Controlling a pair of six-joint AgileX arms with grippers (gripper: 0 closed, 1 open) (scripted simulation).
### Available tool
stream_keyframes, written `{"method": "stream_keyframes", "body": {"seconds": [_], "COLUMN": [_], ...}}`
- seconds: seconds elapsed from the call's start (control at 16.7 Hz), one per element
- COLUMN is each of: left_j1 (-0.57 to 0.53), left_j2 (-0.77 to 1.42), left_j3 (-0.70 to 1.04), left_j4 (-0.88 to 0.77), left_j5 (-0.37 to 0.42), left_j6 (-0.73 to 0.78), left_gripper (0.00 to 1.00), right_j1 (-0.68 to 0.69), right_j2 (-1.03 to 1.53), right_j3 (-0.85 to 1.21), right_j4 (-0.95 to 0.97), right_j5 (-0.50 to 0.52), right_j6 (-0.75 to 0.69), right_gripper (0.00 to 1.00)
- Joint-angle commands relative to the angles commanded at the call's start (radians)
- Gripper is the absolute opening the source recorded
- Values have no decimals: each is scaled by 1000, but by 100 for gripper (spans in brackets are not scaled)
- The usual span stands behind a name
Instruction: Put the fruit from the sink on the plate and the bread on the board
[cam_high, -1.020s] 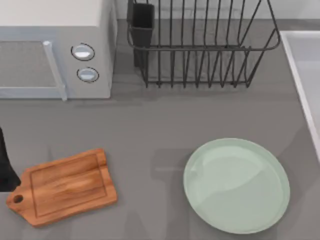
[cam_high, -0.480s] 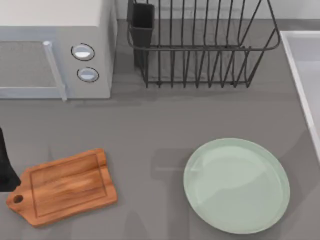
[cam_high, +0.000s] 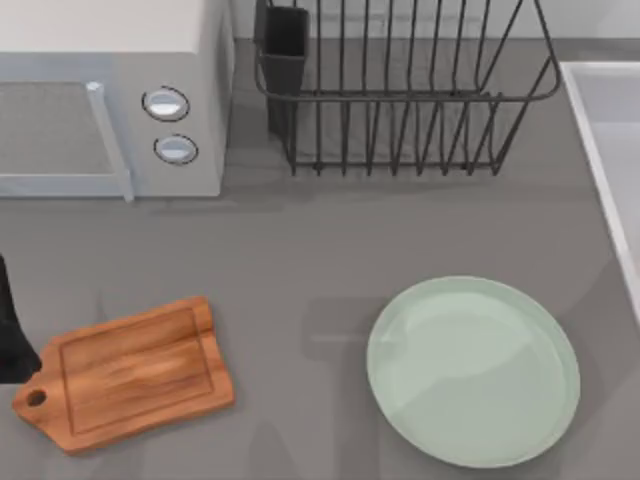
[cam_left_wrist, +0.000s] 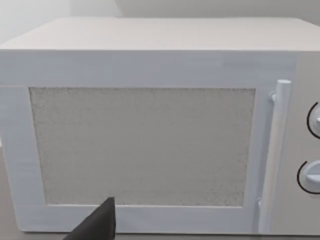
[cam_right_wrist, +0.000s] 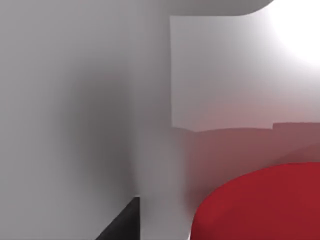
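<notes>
- The fruit (cam_right_wrist: 260, 205) lies inside the sink (cam_right_wrist: 100, 100), close under the right end effector (cam_right_wrist: 122, 222); whether that end effector is wide or narrow cannot be told.
- The sink's rim (cam_high: 600, 150) runs along the table's right edge.
- The plate (cam_high: 472, 371) sits bare near the front right of the table (cam_high: 300, 260).
- The board (cam_high: 125, 373) lies bare at the front left.
- The left arm (cam_high: 12, 330) is parked at the left edge, beside the board's handle, its end effector (cam_left_wrist: 97, 225) facing the microwave (cam_left_wrist: 145, 135); its opening cannot be told.
</notes>
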Motion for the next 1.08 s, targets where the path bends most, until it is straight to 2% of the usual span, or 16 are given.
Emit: {"method": "stream_keyframes", "body": {"seconds": [0.18, 0.24, 0.66, 0.9, 1.08], "left_j1": [0, 0, 0, 0, 0], "left_j2": [0, 0, 0, 0, 0], "left_j3": [0, 0, 0, 0, 0], "left_j4": [0, 0, 0, 0, 0], "left_j5": [0, 0, 0, 0, 0], "left_j6": [0, 0, 0, 0, 0], "left_gripper": [100, 100, 100, 100, 100], "right_j1": [0, 0, 0, 1, 1], "right_j2": [0, 0, 0, -90, -157], "right_j3": [0, 0, 0, 37, 83], "right_j4": [0, 0, 0, -74, -205], "right_j5": [0, 0, 0, -16, -17], "right_j6": [0, 0, 0, 8, 7], "right_gripper": [2, 0, 0, 0, 0]}}
